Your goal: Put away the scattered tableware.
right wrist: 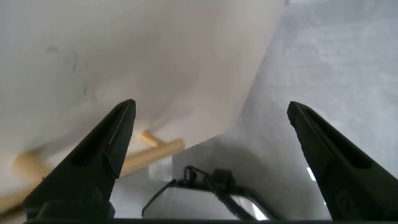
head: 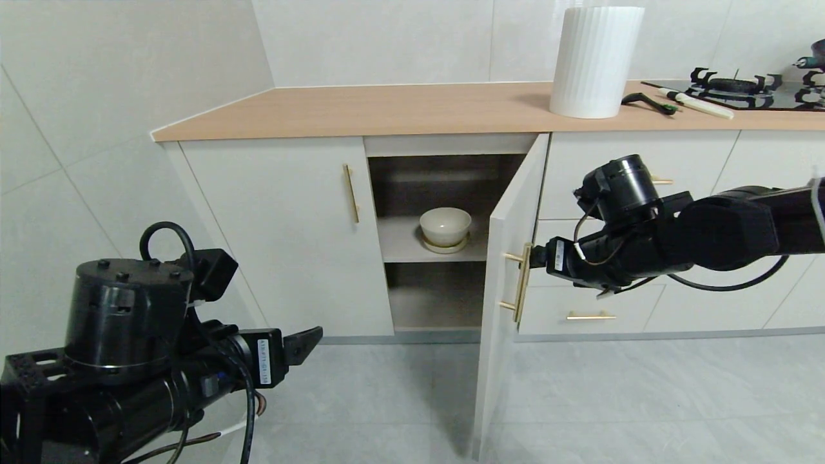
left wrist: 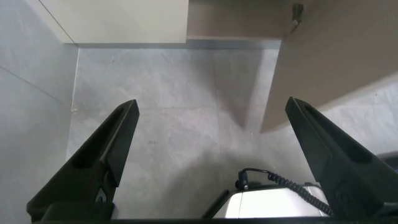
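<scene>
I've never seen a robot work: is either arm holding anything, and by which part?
Nothing is held. The right gripper sits at the gold handle of the cabinet door, fingers apart; the left gripper is open and empty.

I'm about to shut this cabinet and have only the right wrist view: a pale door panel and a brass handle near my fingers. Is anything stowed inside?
Observer: Yes. A cream bowl sits on what looks like a small plate on the middle shelf.
Operator: How wide does it stand?
Observer: The door stands wide open, angled out toward the robot. The right gripper is at the upper end of its handle.
Operator: And my other arm?
Observer: The left gripper is open, low on the robot's left over the floor, apart from the door.
</scene>
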Robot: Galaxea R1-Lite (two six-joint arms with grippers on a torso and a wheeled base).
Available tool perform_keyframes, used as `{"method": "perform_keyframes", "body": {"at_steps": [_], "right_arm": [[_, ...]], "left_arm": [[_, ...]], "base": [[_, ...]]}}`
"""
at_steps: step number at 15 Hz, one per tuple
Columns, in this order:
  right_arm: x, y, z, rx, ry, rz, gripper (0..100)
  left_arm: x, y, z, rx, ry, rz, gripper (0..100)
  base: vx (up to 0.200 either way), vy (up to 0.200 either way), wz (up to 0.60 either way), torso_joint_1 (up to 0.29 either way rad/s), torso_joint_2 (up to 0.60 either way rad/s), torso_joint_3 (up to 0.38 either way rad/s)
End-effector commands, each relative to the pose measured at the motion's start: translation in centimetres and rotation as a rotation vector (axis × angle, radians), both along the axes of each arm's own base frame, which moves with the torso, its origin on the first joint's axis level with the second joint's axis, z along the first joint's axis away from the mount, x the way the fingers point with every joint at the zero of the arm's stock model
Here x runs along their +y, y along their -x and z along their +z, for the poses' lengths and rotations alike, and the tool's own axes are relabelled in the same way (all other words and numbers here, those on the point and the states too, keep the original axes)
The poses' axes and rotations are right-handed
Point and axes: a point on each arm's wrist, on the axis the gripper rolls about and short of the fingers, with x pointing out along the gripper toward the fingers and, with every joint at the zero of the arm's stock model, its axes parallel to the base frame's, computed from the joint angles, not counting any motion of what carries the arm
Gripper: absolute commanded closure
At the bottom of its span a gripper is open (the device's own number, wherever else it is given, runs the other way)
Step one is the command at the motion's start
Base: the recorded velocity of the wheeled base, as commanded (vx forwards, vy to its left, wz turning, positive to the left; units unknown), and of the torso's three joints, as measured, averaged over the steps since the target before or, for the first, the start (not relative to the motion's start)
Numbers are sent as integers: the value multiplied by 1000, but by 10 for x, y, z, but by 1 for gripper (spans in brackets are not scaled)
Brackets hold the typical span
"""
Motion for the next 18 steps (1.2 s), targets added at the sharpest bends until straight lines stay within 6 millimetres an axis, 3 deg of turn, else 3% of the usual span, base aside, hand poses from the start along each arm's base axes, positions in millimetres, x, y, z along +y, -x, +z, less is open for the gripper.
{"method": "perform_keyframes", "body": {"at_steps": [1,4,9,18], "right_arm": [[15,-17,-21,31,17,15,0],[19,-22,-33,60,24,15,0],[20,-22,-35,66,17,4,0],[24,-30,-42,49,-26,-21,0]], "left_arm": [[0,-1,-1,4,-2,0,0],[-1,-3,-4,16,-9,0,0],[-1,0,-2,8,-6,-6,0],[-1,1,-3,12,-13,-6,0]], "base": [[0,0,0,0,0,0],[0,0,0,0,0,0],[0,0,0,0,0,0],[200,0,0,2,2,2]]}}
